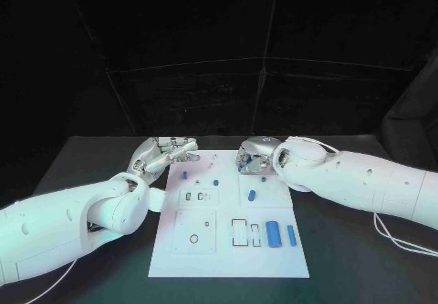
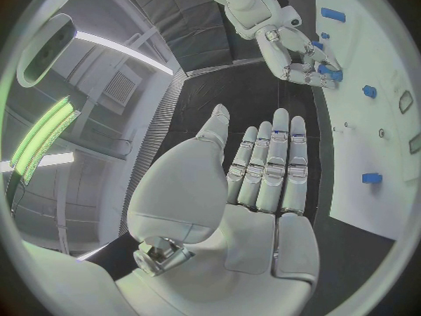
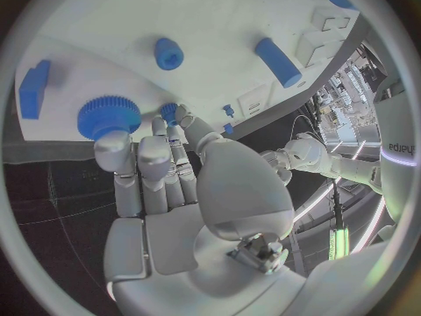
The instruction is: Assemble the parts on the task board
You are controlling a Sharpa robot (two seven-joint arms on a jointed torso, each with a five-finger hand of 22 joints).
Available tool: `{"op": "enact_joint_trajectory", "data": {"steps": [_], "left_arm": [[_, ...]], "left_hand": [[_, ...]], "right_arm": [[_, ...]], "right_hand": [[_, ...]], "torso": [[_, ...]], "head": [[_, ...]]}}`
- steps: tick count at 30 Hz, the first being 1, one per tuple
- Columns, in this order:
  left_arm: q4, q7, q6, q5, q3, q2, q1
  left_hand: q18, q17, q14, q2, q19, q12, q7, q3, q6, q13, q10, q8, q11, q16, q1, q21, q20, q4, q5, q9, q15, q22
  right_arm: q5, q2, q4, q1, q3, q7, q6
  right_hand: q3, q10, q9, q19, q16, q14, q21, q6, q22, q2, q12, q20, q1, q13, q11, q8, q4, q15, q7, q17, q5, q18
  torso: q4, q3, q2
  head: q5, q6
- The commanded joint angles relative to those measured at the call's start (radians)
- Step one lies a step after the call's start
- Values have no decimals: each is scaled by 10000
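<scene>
Head view: black table (image 1: 91,152) | white task board (image 1: 228,259) | left hand (image 1: 164,154) spread, empty | right hand (image 1: 251,158) grip unclear

Lettering on arm: in the right wrist view, dark letters reading roughly "sharpa" run sideways along the white arm (image 3: 399,151) at the circle's edge; the first letters are cut off.
Task board (image 1: 228,259): no print or numbers legible on the white plate in any view.
Blue parts (image 1: 273,235): no markings legible.
Hands and table: no labels or signs legible.
</scene>
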Motion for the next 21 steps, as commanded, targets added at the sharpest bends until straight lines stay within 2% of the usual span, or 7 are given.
{"op": "enact_joint_trajectory", "data": {"steps": [1,7,11,16,18,21], "left_arm": [[26,4,159,38,8,-8,18],[10,-18,156,38,8,-10,18],[-4,-22,152,58,8,-16,18],[6,-44,213,215,8,-24,19],[15,-48,239,249,8,-24,19],[25,-49,266,280,8,-38,19]], "left_hand": [[135,17,-53,111,59,-32,5,-9,72,5,74,-37,8,-56,-23,-22,6,-48,-49,-14,24,-14],[133,19,-73,132,56,-40,11,-10,71,3,70,-45,11,-68,-17,-32,9,-63,-48,-16,28,-21],[131,22,-106,164,50,-55,20,-14,66,0,61,-61,20,-89,-12,-51,14,-87,-48,-17,38,-33],[127,25,-169,209,26,-79,27,-22,62,-4,50,-83,30,-129,3,-89,27,-136,-47,-19,55,-56],[126,26,-172,213,24,-81,28,-22,61,-4,49,-85,31,-132,5,-91,28,-140,-47,-19,56,-58],[126,27,-180,224,21,-85,28,-20,60,-5,47,-90,32,-137,14,-98,30,-152,-47,-19,58,-61]], "right_arm": [[-125,51,-52,23,7,-42,336],[-129,105,-141,22,7,-41,352],[-113,106,-120,22,6,-73,219],[-79,116,18,21,6,-278,-175],[-73,96,77,21,6,-296,-407],[-37,11,237,20,8,-251,-1024]], "right_hand": [[168,76,15,66,135,209,127,91,119,122,17,-9,35,-13,12,-6,-9,34,8,110,-131,-139],[562,206,22,189,455,226,368,254,441,208,44,-10,40,-6,-11,13,22,22,-14,396,-254,-186],[773,338,35,271,584,223,501,402,624,249,80,-26,21,5,-57,44,74,-4,-58,483,-306,-213],[1133,420,36,320,721,200,621,526,766,329,60,-63,28,-1,-96,38,165,-35,-94,554,-371,-234],[1244,450,39,323,751,191,646,572,791,315,57,-73,53,-1,-105,43,163,-43,-102,564,-372,-237],[1349,486,41,345,791,185,687,607,849,265,58,-79,74,2,-112,41,150,-49,-106,586,-368,-247]], "torso": [[8,1,26],[9,-1,23],[6,7,28],[-6,18,46],[11,8,38],[18,7,46]], "head": [[-3,-24],[65,-51],[31,-60],[73,-31],[58,-28],[85,-14]]}}
